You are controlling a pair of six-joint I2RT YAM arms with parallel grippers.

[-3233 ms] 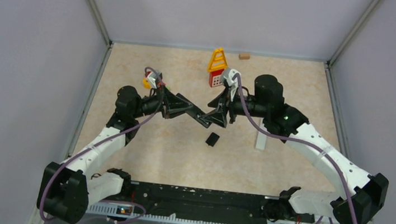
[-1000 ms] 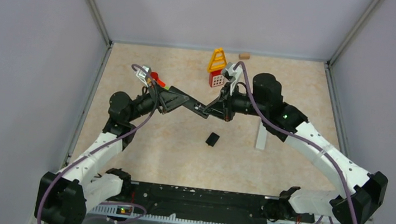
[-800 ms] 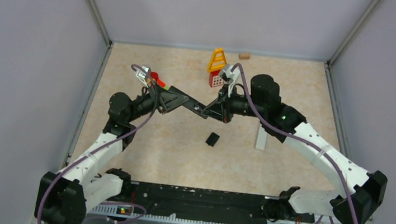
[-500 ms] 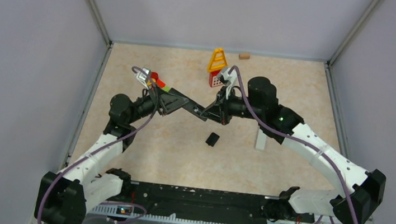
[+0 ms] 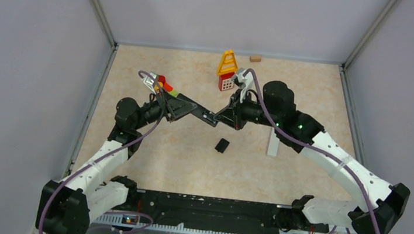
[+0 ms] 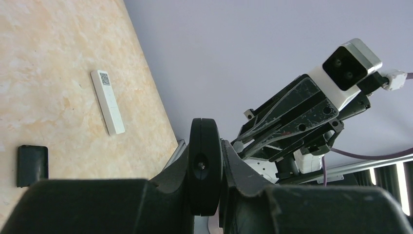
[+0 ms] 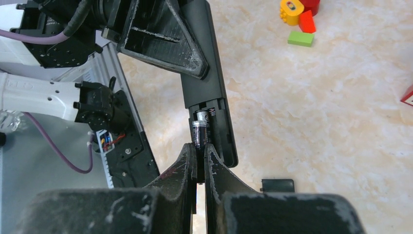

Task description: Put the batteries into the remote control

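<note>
Both arms stretch inward over the table, forearms nearly level, wrists meeting tip to tip. The left gripper is clenched on the black remote, holding it off the table with its open bay facing up. The right gripper pinches one battery, whose far end sits in that bay by the spring. One battery cover lies just bases-side of the black remote. One white remote lies farther to its right.
</note>
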